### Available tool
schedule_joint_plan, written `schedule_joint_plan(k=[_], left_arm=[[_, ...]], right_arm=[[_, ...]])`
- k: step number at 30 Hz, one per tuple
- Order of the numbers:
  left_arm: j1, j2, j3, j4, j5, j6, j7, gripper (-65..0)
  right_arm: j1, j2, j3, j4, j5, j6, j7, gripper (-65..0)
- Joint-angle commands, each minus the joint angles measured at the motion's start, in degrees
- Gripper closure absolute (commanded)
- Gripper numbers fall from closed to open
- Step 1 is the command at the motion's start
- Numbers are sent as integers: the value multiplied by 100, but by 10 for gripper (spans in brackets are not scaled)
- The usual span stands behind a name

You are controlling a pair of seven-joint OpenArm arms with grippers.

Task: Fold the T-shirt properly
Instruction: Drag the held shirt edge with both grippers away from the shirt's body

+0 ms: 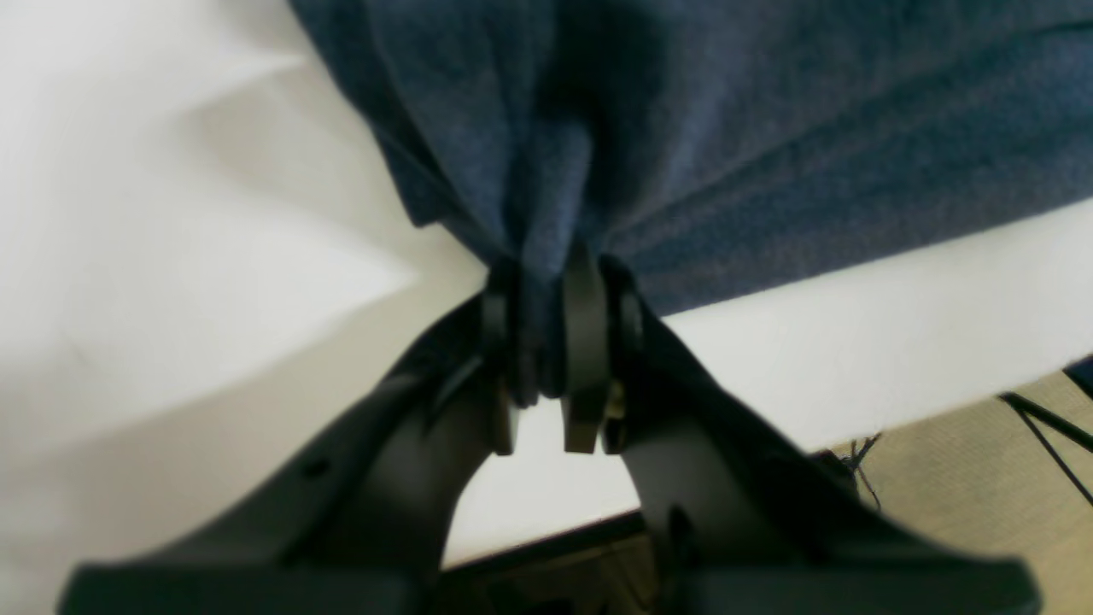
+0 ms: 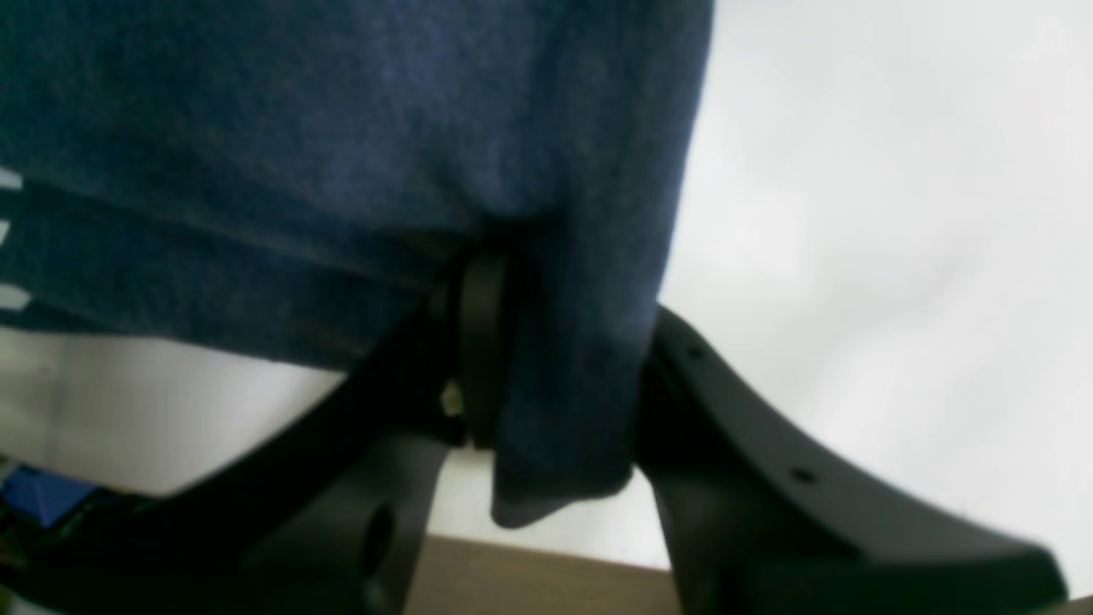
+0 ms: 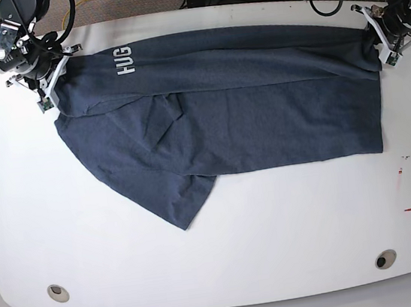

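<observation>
Base view: dark slate-blue heathered T-shirt point(image 3: 245, 110) stretched sideways along white surface point(image 3: 218, 250) far edge, left gripper point(image 3: 386, 37) and right gripper point(image 3: 48, 79) clamped on opposite top corners, rest trailing toward camera.

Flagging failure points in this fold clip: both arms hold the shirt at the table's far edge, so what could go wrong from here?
1. The left gripper pinches only a small bunched tuft of the T-shirt; a hard pull could slip it out of the jaws.
2. A sleeve point trails toward the near side, so the fold may end up lopsided.
3. The fabric is creased beside the lettering; wrinkles could get folded in.
</observation>
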Motion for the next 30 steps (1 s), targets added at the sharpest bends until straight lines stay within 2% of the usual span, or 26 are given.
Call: schedule_joint_plan(k=[1, 3, 4, 8, 9, 11, 14, 17, 24, 30], left_arm=[[224, -119, -68, 115, 376, 101, 382, -69], [303, -110, -68, 212, 376, 101, 382, -71], [374, -101, -59, 282, 376, 101, 382, -71], [461, -84, -59, 476, 376, 101, 408, -103], [470, -84, -59, 546, 376, 101, 513, -139], [470, -84, -68, 625, 367, 101, 733, -204], [453, -84, -86, 836, 341, 101, 1023, -308], [453, -84, -86, 1276, 332, 101, 1146, -376], [435, -75, -77, 2216, 315, 101, 1551, -381], [-13, -66, -121, 2383, -204, 101, 2184, -379]], right_arm=[[-175, 114, 60, 78, -460, -56, -382, -141], [-201, 114, 60, 140, -460, -56, -382, -162], [-201, 96, 60, 201, -460, -56, -382, -192], [-289, 26, 60, 403, -460, -56, -382, -352], [-325, -45, 60, 491, -460, -56, -382, -433], [-333, -115, 77, 658, -460, -56, -382, -533], [-342, -177, 77, 940, -460, -56, -382, -642], [-351, -282, 86, 1151, -301, -56, -382, -650], [-307, -291, 253, 1239, 543, -56, -382, -650], [-201, -282, 288, 1230, 1272, -56, -373, -650]])
